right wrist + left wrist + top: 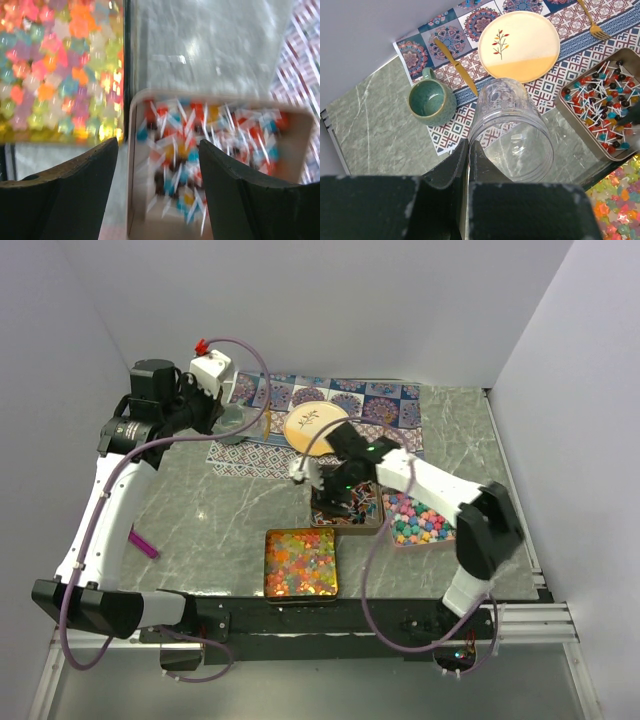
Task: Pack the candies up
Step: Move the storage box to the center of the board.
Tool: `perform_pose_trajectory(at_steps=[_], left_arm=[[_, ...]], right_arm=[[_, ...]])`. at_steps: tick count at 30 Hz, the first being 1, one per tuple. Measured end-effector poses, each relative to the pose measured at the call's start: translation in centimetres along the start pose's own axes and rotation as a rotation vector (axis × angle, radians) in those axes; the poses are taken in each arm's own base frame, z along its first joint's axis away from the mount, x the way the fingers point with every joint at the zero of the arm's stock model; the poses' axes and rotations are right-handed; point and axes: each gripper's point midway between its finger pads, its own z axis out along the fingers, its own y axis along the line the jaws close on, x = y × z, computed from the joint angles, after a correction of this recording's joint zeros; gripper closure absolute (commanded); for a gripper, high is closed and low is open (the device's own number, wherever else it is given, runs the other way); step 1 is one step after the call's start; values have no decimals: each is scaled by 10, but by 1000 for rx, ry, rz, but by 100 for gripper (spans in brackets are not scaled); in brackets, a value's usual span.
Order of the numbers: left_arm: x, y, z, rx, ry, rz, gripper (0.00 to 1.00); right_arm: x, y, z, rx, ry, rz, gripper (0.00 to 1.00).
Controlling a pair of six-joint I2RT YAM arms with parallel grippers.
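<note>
Marble tabletop [200,510]. Found left gripper [468,145] clamping clear jar [512,135], right gripper [157,144] spread over lollipops [215,125]; judged pick under way, lowering and closing next.

Probably a lab test booth: plain white walls [300,300] box in a marble-look table [210,510]

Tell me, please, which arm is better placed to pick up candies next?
Right: the right gripper hovers open over the candies in the tray; the left gripper is shut on the clear jar.

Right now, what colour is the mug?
Teal green; the mug shows best in the left wrist view.
</note>
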Motion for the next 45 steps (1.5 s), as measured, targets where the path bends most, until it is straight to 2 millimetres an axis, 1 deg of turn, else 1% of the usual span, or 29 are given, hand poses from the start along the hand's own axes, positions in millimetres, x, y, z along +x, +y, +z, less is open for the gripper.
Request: perform_pose_trajectory(at_steps=[1,3,5,8,9,10,12,15,18,19,21,22,24,25,26,30,31,35,37,40,45], left_arm=[[0,0,0,0,0,-3,97],[0,0,0,0,0,-4,97],[0,0,0,-2,0,-3,97],[0,3,-1,-8,0,-6,97],[0,4,-2,-12,-1,-7,97],[0,5,-3,-15,-2,-8,97],[1,9,-5,-28,-4,-14,97],[2,14,-7,-42,-3,-22,97],[3,17,-8,-48,-2,-32,96],[3,19,-9,-51,-2,-35,96],[3,22,-9,-57,-2,-40,96],[2,24,-9,-61,-5,-44,96],[0,28,-9,-68,-8,-49,96],[-1,30,-9,-71,-8,-50,96],[-1,31,-8,-73,-9,-50,96],[0,30,-6,-68,-3,-53,96],[1,30,-6,-68,-3,-53,96],[2,30,-5,-66,1,-54,96],[2,30,-4,-65,4,-55,96],[2,30,-4,-65,4,-55,96],[4,30,-4,-62,9,-57,96]], right_arm=[[0,-3,8,-11,5,2,27],[-9,4,28,-54,11,-28,27],[-21,12,39,-86,2,-61,27],[-39,27,49,-127,-28,-106,28],[-42,31,50,-138,-34,-114,30],[-44,34,52,-146,-38,-120,32],[-46,36,56,-156,-44,-128,34],[-45,34,64,-155,-45,-127,35],[-40,34,74,-163,-37,-104,41],[-39,33,76,-163,-36,-96,46],[-37,32,85,-170,-29,-80,51],[-35,32,90,-173,-25,-70,56],[-30,34,100,-183,-10,-53,59],[-28,35,104,-188,-3,-44,64],[-26,37,108,-195,3,-36,66],[-28,43,119,-202,11,-26,76],[-30,43,121,-198,8,-25,81],[-48,38,126,-167,-27,-3,96],[-61,36,131,-151,-56,3,99],[-80,31,143,-118,-112,2,100],[-106,22,157,-84,-187,31,100]])
